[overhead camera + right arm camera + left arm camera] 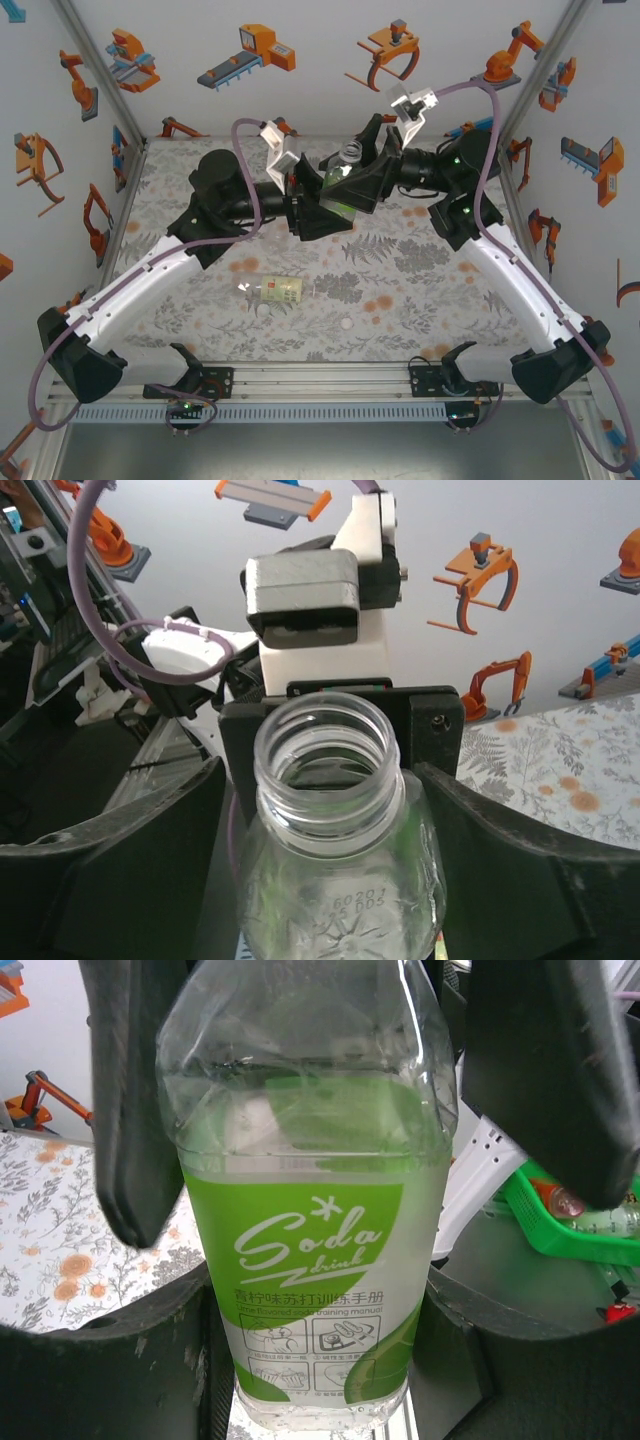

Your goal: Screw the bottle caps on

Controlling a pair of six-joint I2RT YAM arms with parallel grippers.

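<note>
Soda bottle (310, 1260), clear with a green label, is held off the mat at far centre, its threaded mouth bare. Left gripper (320, 1360) is clamped on its body; right gripper (320, 860) has its jaws apart on either side of the neck. A slimmer bottle (280, 291) lies on its side nearer, left of a white cap (346, 323). The floral mat (420, 300) is grey with orange blotches; the white walls (320, 90) carry orange robot pictures.
</note>
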